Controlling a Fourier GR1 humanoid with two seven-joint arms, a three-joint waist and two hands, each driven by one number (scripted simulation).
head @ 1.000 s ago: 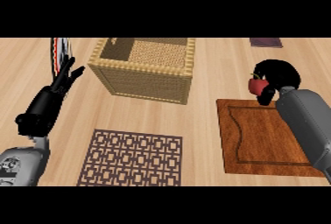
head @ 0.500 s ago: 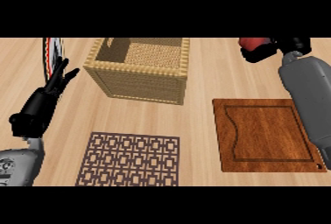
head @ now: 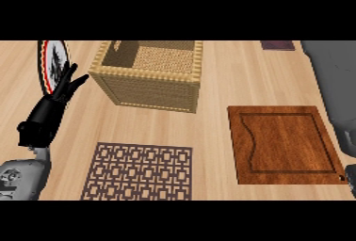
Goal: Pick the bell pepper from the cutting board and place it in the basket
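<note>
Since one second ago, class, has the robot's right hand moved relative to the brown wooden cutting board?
Yes. It was just above the brown wooden cutting board's far edge; then it rose beyond the board, and now only the grey right forearm shows, the hand out of view.

head view; looks steeply down on wooden counter (head: 230, 84); close range; takes in basket (head: 149, 75), cutting board (head: 285, 143), patterned mat (head: 139, 172)
</note>
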